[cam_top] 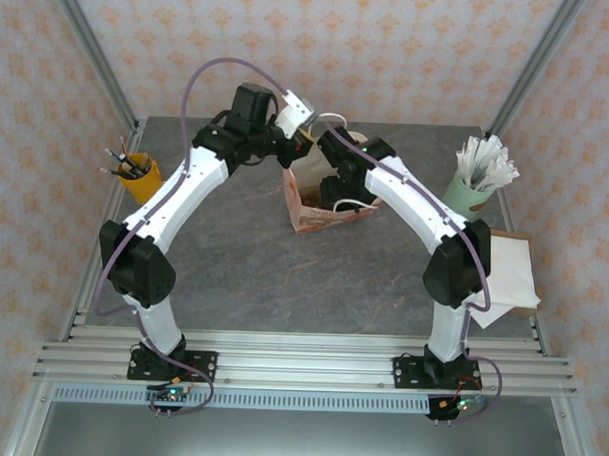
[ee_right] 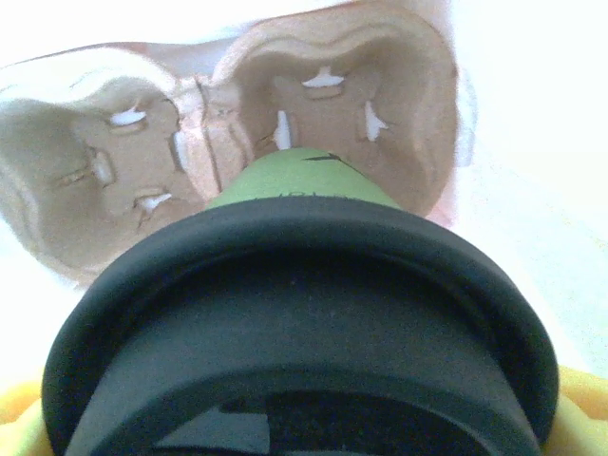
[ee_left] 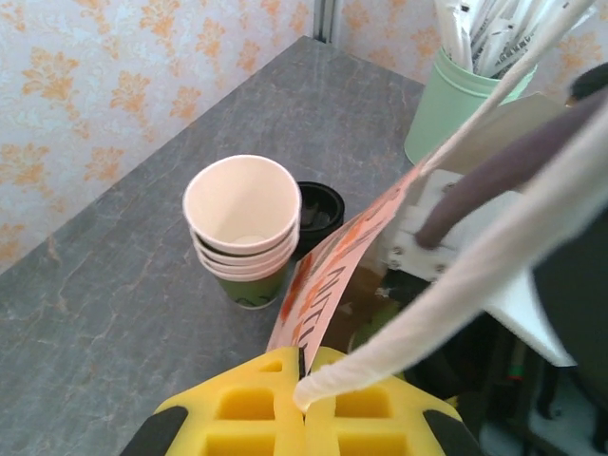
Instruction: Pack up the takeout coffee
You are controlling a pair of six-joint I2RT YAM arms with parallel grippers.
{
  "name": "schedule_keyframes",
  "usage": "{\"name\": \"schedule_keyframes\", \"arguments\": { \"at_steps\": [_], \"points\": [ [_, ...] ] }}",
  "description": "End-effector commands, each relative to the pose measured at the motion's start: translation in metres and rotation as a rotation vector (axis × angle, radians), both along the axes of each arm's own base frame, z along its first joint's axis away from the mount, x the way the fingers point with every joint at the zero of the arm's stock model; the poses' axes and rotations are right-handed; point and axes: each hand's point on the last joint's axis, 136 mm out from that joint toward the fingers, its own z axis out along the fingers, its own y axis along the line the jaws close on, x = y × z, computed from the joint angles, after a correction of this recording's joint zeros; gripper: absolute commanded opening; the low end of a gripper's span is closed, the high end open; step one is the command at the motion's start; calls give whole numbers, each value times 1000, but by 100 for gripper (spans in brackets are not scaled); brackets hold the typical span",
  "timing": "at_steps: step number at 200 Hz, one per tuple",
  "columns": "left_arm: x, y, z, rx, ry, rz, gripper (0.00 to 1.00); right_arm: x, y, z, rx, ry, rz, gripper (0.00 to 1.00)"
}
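From above: left gripper point(cam_top: 300, 136) pinches the paper bag point(cam_top: 310, 216) at its rim, mid-table; right gripper point(cam_top: 338, 184) reaches down into it; left wrist: yellow fingers point(ee_left: 237, 418) clamped tight on the white handle point(ee_left: 408, 323), stacked cups point(ee_left: 242, 214) beside the bag; right wrist: takeout coffee point(ee_right: 304, 180) gripped between the pads point(ee_right: 584, 408), base toward the cardboard carrier point(ee_right: 95, 180) inside the bag.
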Motion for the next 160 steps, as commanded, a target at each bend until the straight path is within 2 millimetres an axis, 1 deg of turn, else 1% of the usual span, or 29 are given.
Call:
{"name": "schedule_keyframes", "arguments": {
  "at_steps": [1,20,42,56,74,89,95,114,129,146,160],
  "points": [
    [-13,9,20,-36,-56,71,0,12,-10,16,13,-140,-66,34],
    [-21,10,19,-22,-46,85,0,2,-14,10,-22,-122,-31,34],
    [-30,5,8,9,-5,67,0,-9,-21,4,-34,-141,-12,34],
    [-28,3,3,6,6,95,0,-12,-24,3,-32,-148,-12,34],
    [-24,-4,8,-61,20,112,0,-13,-23,3,3,-138,-13,34],
    [-23,-10,11,-72,-11,124,0,-14,-21,5,45,-137,1,34],
    [-22,-12,8,-51,-19,124,0,-15,-19,5,59,-136,20,34],
    [-32,-21,-1,45,-26,97,0,-15,-15,10,62,-141,65,34],
    [-37,-27,-2,55,-48,113,0,-15,-15,12,73,-149,62,34],
    [-41,-31,2,44,-88,140,0,-17,-22,14,68,-180,31,34],
    [-48,-40,-1,80,-135,123,0,-18,-30,22,70,-220,-9,34]
  ]
}}
